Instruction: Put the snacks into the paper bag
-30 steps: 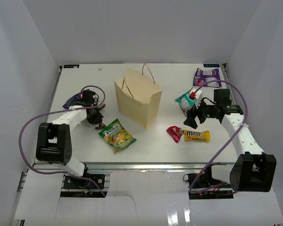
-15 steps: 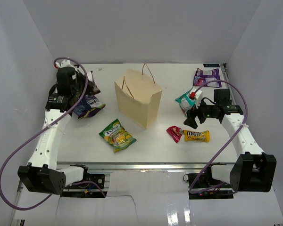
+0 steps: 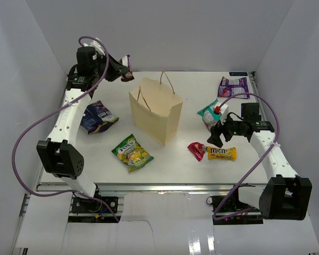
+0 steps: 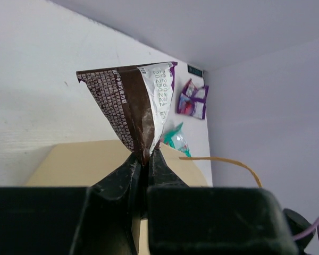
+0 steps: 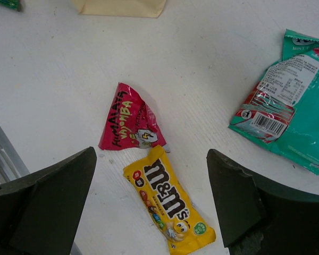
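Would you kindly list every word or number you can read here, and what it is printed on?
"m&m's": yellow glossy packet.
"20260222", seemingly: dark brown wrapper pinched in the left gripper.
Too blurred to read: red-pink packet, teal packet, green-yellow packet.

A white table [image 3: 170, 159] stands enclosed by plain white walls [image 3: 175, 32].

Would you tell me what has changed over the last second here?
The left gripper closed on the small dark bar, lifted it off the table and carried it up toward the mouth of the paper bag. The right gripper stayed open over the M&M's packet; the bag did not move.
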You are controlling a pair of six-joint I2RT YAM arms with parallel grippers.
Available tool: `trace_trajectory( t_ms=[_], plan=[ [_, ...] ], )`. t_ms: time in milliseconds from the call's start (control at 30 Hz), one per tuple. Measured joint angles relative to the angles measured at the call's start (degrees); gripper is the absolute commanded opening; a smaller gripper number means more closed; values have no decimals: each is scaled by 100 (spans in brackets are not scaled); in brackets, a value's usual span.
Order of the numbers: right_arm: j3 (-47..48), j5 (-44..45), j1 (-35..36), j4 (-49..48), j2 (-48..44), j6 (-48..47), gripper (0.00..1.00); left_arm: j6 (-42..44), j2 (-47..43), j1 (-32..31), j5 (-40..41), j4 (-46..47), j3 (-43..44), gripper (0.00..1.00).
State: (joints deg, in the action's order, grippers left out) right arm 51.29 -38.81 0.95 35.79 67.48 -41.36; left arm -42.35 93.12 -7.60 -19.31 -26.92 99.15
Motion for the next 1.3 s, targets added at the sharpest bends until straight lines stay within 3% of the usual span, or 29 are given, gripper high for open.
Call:
trace_trajectory(
  t_ms=[267, 633, 733, 767, 1000, 1100, 1300],
  plan=[
    [-66, -35, -9, 13, 0, 0, 90, -37, 146, -269, -883, 385, -146, 5],
    [-66, -39, -11, 13, 2, 0, 90, -2, 35, -557, -1384, 970, -772, 7],
    [-68, -39, -11, 13, 2, 0, 90, 46, 37, -647, -1456, 1016, -774, 18],
    [-72, -42, -11, 11, 2, 0, 90, 59, 37, -664, -1482, 1045, -774, 26],
    [-94, -42, -11, 13, 20, -2, 90, 212, 37, -739, -1613, 1143, -925, 58],
    [-94, -42, -11, 13, 46, -4, 90, 315, 28, -739, -1449, 990, -953, 63],
    [-94, -42, -11, 13, 55, -4, 90, 697, -654, -442, -125, 468, -1456, 63]
  ],
)
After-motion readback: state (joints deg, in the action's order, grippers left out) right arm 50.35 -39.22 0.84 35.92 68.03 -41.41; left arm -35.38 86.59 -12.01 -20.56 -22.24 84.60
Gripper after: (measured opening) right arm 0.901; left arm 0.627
